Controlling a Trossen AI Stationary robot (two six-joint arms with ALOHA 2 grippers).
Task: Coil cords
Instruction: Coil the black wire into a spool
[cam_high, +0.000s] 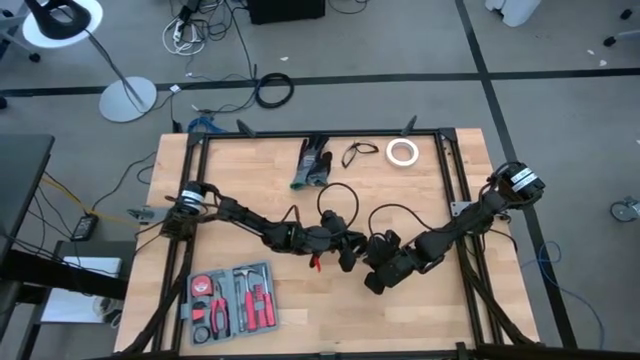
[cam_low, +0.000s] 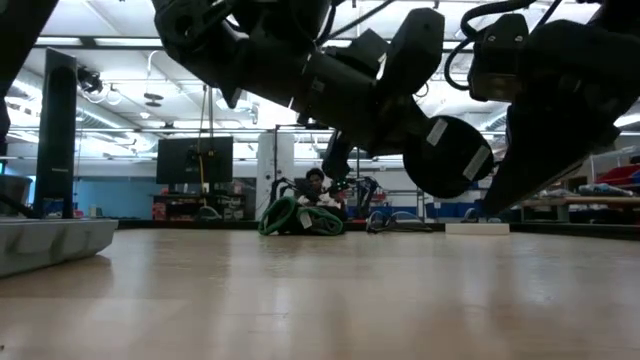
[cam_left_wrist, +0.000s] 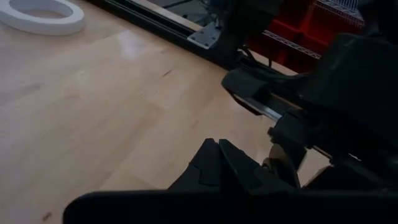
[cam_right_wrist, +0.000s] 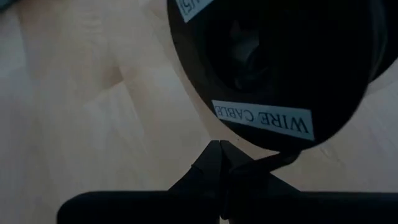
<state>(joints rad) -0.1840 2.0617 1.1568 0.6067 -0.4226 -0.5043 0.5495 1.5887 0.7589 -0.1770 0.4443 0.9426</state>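
Two dark robot arms meet over the middle of the wooden table (cam_high: 420, 320). The left gripper (cam_left_wrist: 219, 144) has its two fingers pressed tight together, with nothing seen between them, and it hangs above the bare wood just beside the right arm's gripper. The right gripper (cam_right_wrist: 219, 144) also has its fingers pressed together, and a thin black cord end seems to sit pinched at their tips. Right past those tips hangs a round black spool (cam_right_wrist: 273, 62) of wound cord, with a white label that reads "WIRE CABLE" (the words show upside down in the right wrist view). In the low view the same round spool hangs in the air above the table, not touching the wood. A thin black cord (cam_high: 338, 190) loops up from the place where the two grippers meet, toward the far side of the table. Farther on, near the far edge, a pair of eyeglasses (cam_high: 357, 152) lies just beside a white tape roll (cam_high: 403, 152), and a dark glove (cam_high: 313, 163) lies on the other side of the eyeglasses. Near the left arm's base, by the table's near edge, sits a grey tool tray (cam_high: 232, 298) with red-handled tools.
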